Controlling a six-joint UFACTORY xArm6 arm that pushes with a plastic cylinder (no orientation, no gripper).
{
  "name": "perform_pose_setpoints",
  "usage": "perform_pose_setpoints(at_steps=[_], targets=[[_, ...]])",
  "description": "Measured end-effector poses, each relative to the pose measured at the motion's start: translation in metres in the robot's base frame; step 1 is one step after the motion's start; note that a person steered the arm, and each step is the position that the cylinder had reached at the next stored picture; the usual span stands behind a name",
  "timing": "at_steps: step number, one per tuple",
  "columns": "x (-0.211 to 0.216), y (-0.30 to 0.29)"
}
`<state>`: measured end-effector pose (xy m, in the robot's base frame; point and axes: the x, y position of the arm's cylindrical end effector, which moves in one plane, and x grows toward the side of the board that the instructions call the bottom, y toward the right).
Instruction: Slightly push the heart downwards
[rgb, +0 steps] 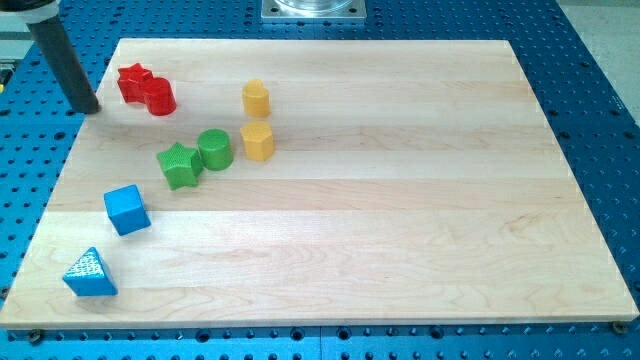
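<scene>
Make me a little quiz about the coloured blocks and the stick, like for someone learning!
1. True or false: my tip is touching the green star.
2. Which block lies nearest the view's bottom? A) blue triangle B) blue cube C) green cylinder
3. How many yellow blocks are there?

Key: 1. False; it is left of the red blocks, off the board's edge. 2. A. 3. Two.
</scene>
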<state>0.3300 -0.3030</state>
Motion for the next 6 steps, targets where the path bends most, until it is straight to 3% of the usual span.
perform_pose_setpoints(at_steps=[1,2,4,5,6], targets=[[-0.003,0.042],[-0.044,0.092],[-0.045,0.167],[-0.024,0.240],[0.001,0.141]])
